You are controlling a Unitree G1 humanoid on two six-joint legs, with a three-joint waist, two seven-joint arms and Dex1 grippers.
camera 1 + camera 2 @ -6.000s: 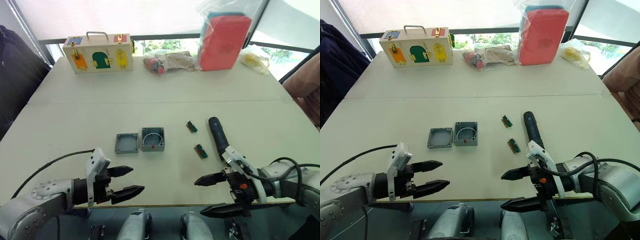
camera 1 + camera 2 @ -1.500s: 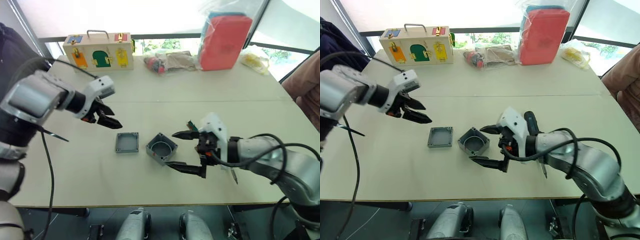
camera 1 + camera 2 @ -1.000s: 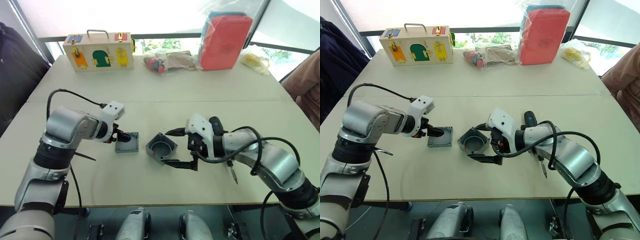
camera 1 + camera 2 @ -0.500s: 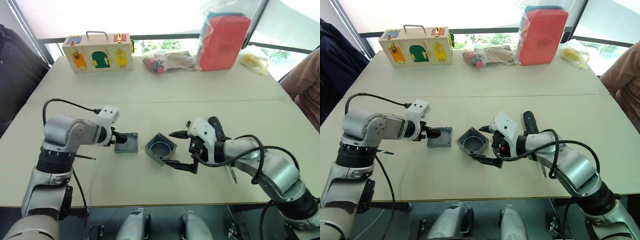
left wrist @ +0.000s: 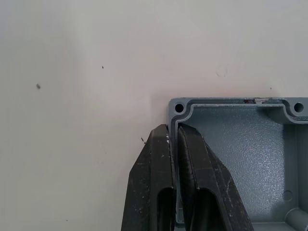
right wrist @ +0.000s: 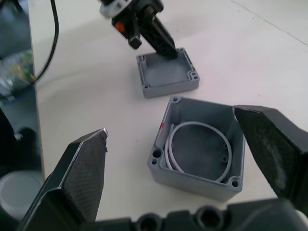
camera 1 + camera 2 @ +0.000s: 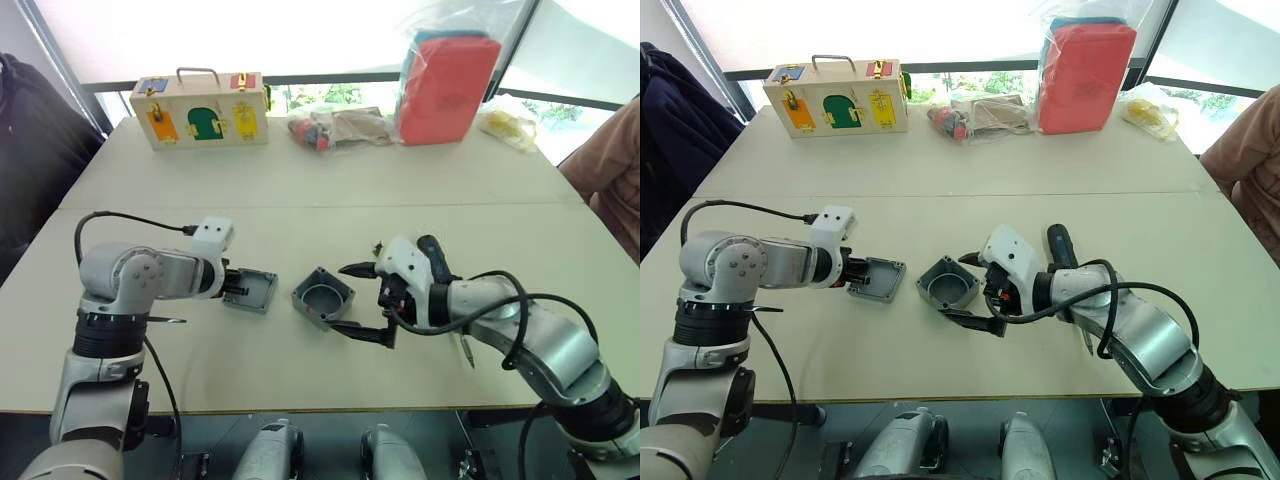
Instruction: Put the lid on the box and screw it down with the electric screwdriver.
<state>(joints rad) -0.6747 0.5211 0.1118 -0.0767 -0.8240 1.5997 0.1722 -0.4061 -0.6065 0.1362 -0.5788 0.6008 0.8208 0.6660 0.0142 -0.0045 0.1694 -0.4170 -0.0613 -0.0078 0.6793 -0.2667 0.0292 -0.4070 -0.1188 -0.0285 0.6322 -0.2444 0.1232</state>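
The left gripper is pinched tight on one edge of the lid, one finger inside the rim and one outside. The lid sits tilted on the table, hollow side up, just left of the box. The box lies open, turned at a slant, with a pale ring inside. The right gripper is wide open beside the box, holding nothing. The electric screwdriver lies behind the right arm
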